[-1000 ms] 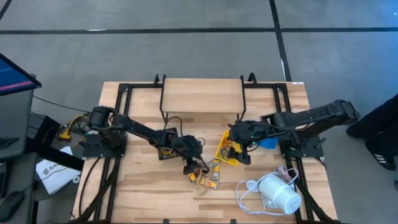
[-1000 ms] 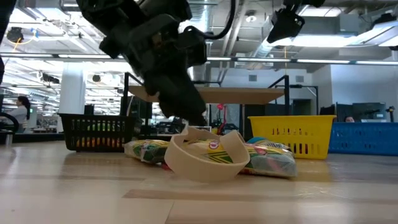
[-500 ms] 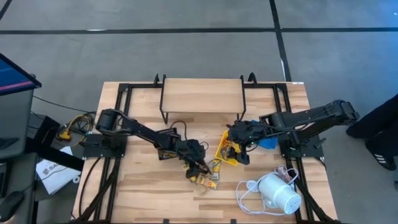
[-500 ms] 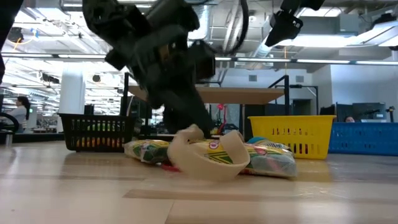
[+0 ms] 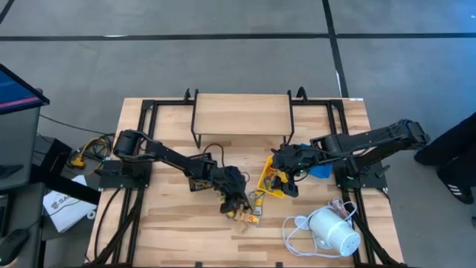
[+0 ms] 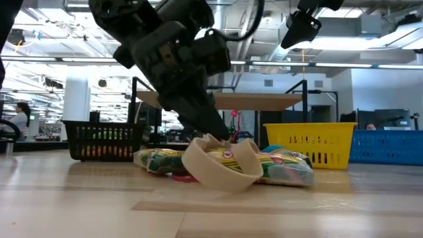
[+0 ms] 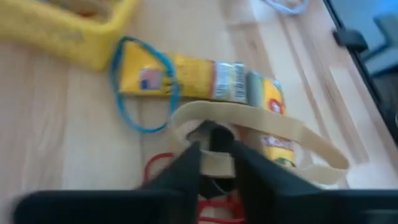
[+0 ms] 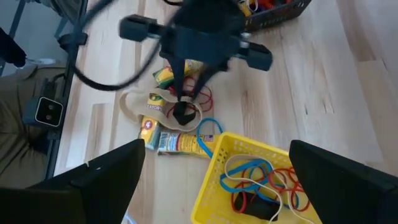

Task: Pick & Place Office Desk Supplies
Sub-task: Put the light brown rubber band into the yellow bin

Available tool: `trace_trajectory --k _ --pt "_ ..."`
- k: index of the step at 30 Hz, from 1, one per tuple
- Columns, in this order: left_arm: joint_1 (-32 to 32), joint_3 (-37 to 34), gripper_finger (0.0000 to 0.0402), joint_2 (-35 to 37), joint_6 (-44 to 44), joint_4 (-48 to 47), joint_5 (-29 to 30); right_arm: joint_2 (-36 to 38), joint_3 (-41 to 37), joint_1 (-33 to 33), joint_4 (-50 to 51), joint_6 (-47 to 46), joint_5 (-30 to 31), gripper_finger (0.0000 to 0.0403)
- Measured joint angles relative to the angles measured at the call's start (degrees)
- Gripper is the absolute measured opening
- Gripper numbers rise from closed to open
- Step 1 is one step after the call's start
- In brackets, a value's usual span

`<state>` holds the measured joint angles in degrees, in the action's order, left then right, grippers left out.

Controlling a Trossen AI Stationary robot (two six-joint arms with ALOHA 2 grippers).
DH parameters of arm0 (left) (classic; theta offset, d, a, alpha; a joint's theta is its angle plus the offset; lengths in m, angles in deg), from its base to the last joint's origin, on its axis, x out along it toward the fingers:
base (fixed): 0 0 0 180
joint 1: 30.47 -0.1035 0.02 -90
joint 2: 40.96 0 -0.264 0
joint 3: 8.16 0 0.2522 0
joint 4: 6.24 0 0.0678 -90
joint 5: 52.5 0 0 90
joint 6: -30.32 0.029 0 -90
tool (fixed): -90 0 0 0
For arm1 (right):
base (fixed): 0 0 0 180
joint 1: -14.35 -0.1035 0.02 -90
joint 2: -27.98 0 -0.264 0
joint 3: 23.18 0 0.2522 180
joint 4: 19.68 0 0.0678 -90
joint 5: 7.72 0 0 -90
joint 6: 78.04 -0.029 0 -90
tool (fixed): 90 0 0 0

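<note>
Left claw point(image 7: 214, 155) pinched down on the wide tan band point(image 7: 261, 127) in the pile of yellow packets point(image 7: 205, 78) mid-table. Right claw point(image 5: 286, 179) spread wide, holding nothing, above the yellow tray point(image 8: 249, 174) of rubber bands point(image 8: 261, 180).

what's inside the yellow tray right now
In the yellow tray, the right wrist view shows loose rubber bands: blue, red and a pale one, plus a dark item near one end. Whatever lies beneath the tangle is covered.
</note>
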<state>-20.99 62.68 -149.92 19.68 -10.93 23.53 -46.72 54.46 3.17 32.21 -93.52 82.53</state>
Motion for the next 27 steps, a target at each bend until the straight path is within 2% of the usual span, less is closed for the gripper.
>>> trace_trajectory --k 1,2,6,12,15,19,23,27 --pt "0.40 0.06 0.0036 0.29 1.81 -0.17 0.04 0.00 0.00 0.00 0.02 0.00 0.00 0.0396" --pt "0.76 0.06 0.0020 0.92 3.10 -0.36 0.27 0.00 0.00 0.00 0.00 0.00 0.00 0.0396" --pt "1.26 0.28 0.0003 3.18 4.66 -0.30 1.70 0.00 0.00 0.00 0.09 0.01 0.00 0.0396" --pt "0.54 0.24 0.0006 4.01 2.60 -1.38 4.52 0.00 0.00 0.00 0.25 -0.01 0.00 0.0396" --pt "0.36 0.15 0.0038 3.97 1.48 -3.18 7.27 0.00 0.00 0.00 0.40 -0.17 0.00 0.0396" --pt "-0.59 0.15 0.0116 3.97 -4.87 -3.02 7.81 0.00 0.00 0.00 0.46 -0.46 0.00 0.0396" --pt "-1.89 0.15 0.0190 3.97 -11.32 -4.27 5.63 0.00 0.00 0.00 0.55 -0.52 0.00 0.0396" --pt "-2.55 0.15 0.0228 3.95 -15.13 -4.22 0.79 0.00 0.00 0.00 0.65 -0.54 0.00 0.0396"
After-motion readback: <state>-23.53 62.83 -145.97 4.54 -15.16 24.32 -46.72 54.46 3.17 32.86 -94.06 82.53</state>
